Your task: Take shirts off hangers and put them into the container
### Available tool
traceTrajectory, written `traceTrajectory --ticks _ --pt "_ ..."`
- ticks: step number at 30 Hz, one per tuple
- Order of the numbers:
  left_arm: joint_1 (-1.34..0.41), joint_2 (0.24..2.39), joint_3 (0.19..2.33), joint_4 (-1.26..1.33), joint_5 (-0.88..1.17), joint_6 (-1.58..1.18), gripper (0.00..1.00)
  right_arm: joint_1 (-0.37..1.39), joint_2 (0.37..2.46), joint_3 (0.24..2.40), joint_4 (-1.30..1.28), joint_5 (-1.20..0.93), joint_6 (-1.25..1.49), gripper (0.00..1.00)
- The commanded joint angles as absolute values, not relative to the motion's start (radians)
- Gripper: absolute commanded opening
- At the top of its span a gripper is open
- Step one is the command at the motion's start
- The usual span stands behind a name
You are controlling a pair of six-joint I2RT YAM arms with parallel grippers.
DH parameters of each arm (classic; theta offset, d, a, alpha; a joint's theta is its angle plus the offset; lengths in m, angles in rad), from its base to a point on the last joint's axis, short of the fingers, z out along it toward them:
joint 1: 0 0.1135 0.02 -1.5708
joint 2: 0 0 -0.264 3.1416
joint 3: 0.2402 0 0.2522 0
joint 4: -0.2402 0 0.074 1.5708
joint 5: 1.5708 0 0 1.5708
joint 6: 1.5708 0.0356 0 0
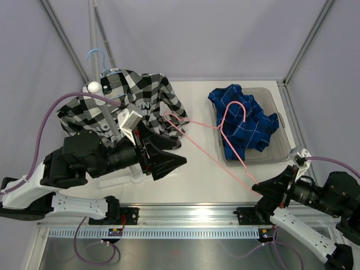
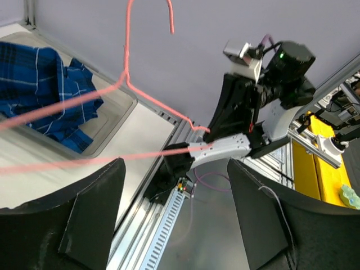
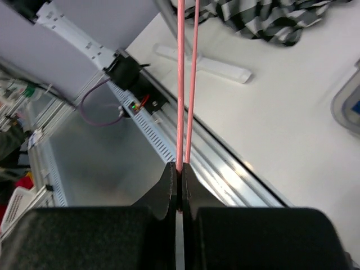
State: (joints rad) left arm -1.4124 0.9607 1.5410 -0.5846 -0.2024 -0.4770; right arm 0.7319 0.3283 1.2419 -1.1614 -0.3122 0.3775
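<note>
Pink wire runs from the right gripper (image 1: 257, 188) up across the table (image 1: 197, 180): the pink hanger (image 1: 226, 119) is bare, its hook hanging over the container (image 1: 270, 93). The overhead view alone shows the whole layout. The blue plaid shirt (image 1: 247, 126) lies bunched in the container at the right. The black-and-white check shirt (image 1: 143, 93) hangs on the light blue hanger (image 1: 95, 54) from the white rack pole (image 1: 93, 34) at the left.

The right wrist view gives the grip itself. The right gripper (image 3: 180, 179) is pinched tight on the pink hanger (image 3: 180, 84), two strands running away toward the check shirt (image 3: 270, 19) and the rack base (image 3: 208, 64).

The left wrist view shows the left gripper (image 2: 174, 219) spread wide and holding nothing, its fingers (image 2: 90, 219) below the pink hanger (image 2: 128, 56), with the blue plaid shirt (image 2: 39, 73) in the container (image 2: 121, 107) beyond. From above, the left gripper (image 1: 169, 160) sits just beside the check shirt's lower edge. Bare table lies between it and the container.
</note>
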Motion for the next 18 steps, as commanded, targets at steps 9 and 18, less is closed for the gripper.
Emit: traceTrajectory --ticks 9,18 --pt "-1.526 1.012 1.241 -0.64 -0.254 -0.613 0.0 0.726 0.863 1.57 -1.069 -0.137 0.172 0.0" --pt "-1.735 1.045 0.987 -0.7 -0.472 -0.888 0.0 0.726 1.147 1.936 -1.154 -0.328 0.048 0.0"
